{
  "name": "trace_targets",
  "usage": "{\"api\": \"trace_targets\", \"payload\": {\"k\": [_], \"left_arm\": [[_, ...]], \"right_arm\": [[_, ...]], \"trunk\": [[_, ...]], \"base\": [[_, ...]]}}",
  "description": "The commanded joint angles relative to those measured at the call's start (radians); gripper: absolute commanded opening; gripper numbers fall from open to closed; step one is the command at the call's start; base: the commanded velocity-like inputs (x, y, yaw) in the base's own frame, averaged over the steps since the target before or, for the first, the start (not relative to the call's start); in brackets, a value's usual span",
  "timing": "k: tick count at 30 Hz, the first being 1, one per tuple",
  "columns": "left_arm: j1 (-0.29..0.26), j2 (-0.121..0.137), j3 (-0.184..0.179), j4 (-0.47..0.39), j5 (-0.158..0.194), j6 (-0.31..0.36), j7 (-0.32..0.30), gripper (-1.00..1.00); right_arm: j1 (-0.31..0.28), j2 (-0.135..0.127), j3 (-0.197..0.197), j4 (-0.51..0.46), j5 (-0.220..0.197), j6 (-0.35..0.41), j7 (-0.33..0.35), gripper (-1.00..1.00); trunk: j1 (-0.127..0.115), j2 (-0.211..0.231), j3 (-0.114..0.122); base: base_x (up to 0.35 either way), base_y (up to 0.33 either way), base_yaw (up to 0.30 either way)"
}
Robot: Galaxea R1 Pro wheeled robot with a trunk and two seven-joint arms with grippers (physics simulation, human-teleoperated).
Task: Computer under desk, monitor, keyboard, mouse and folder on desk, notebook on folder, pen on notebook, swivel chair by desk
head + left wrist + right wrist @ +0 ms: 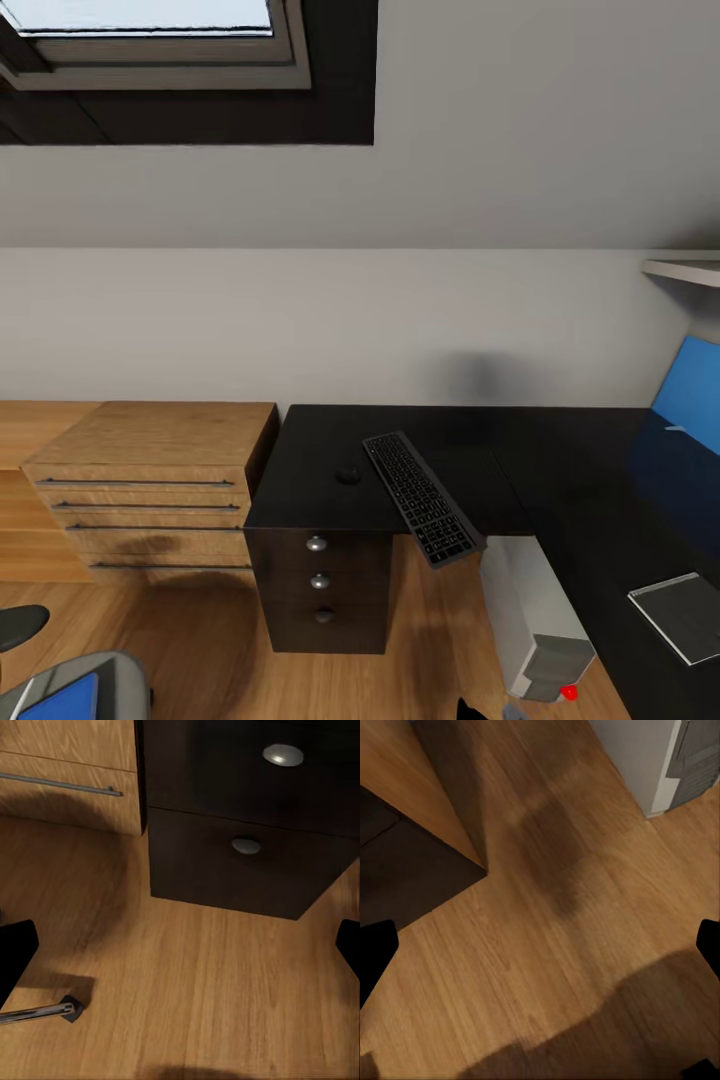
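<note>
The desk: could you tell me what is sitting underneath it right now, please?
Under the desk stands the computer on the wood floor, beside the desk's drawer unit. The desktop covers the tower's upper rear, and the space further right beneath it is hidden.

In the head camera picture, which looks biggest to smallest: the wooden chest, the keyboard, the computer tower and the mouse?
1. The wooden chest, clearly the largest.
2. The computer tower, though the desk hides part of it.
3. The keyboard, long but thin; close to the tower in apparent area, so this order is unsure.
4. The mouse, by far the smallest.
</note>
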Motion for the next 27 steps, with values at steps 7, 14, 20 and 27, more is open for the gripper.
{"api": "trace_targets", "payload": {"k": [7,14,20,27], "left_arm": [[-0.001,-0.003,-0.008,0.001,0.005,-0.003,0.006,1.00],[-0.001,-0.003,-0.007,0.001,0.005,-0.003,0.006,1.00],[-0.001,-0.003,-0.007,0.001,0.005,-0.002,0.006,1.00],[-0.001,-0.002,-0.007,0.001,0.005,-0.002,0.006,1.00]], "right_arm": [[0.008,0.005,0.014,0.005,-0.016,-0.011,0.002,1.00],[0.012,0.009,0.018,0.006,-0.016,-0.015,0.002,1.00],[0.013,0.019,0.019,0.006,-0.017,-0.018,0.002,1.00],[0.013,0.027,0.020,0.006,-0.016,-0.018,0.001,1.00]], "trunk": [[-0.027,0.048,0.021],[-0.054,0.097,0.043],[-0.077,0.139,0.062],[-0.104,0.188,0.083]], "base": [[0.000,0.000,0.000],[0.000,0.000,0.000],[0.000,0.000,-0.062],[0.000,0.000,-0.214]]}}
